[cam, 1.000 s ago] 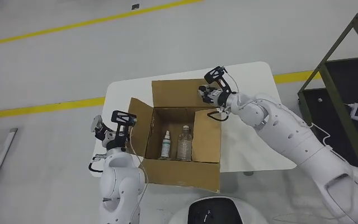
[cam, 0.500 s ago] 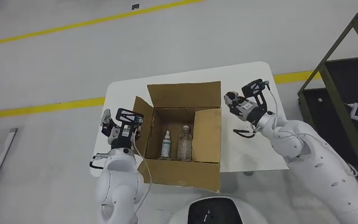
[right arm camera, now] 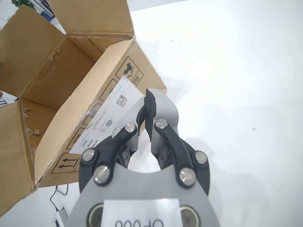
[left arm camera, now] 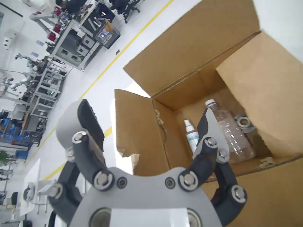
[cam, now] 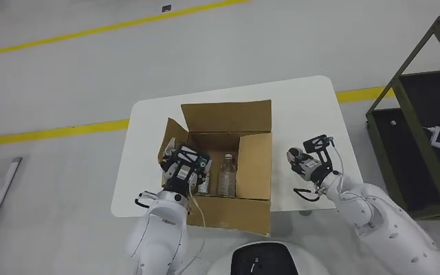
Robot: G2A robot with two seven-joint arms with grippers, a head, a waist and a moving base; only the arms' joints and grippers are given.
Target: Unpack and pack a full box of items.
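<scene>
An open cardboard box point(cam: 227, 117) stands in the middle of the white table point(cam: 302, 103), its flaps spread. On its floor lie a clear plastic bottle point(cam: 227, 175), a small white spray bottle point(left arm camera: 190, 135) and a metal ring point(left arm camera: 243, 122). My left gripper point(cam: 184, 163) hovers over the box's left side, open, with nothing between its fingers point(left arm camera: 82, 119). Beside the box's right wall point(right arm camera: 113, 95), which bears a white label, my right gripper point(right arm camera: 146, 106) hangs over bare table, shut and empty.
The table to the right of the box point(right arm camera: 236, 72) is bare white surface. A green-framed rack point(cam: 412, 89) stands off the table at the right edge. A yellow line point(cam: 62, 130) runs across the floor behind the table.
My right gripper left the box's back flap and swung right and nearer, over the table. My left gripper moved from left of the box to above its left side.
</scene>
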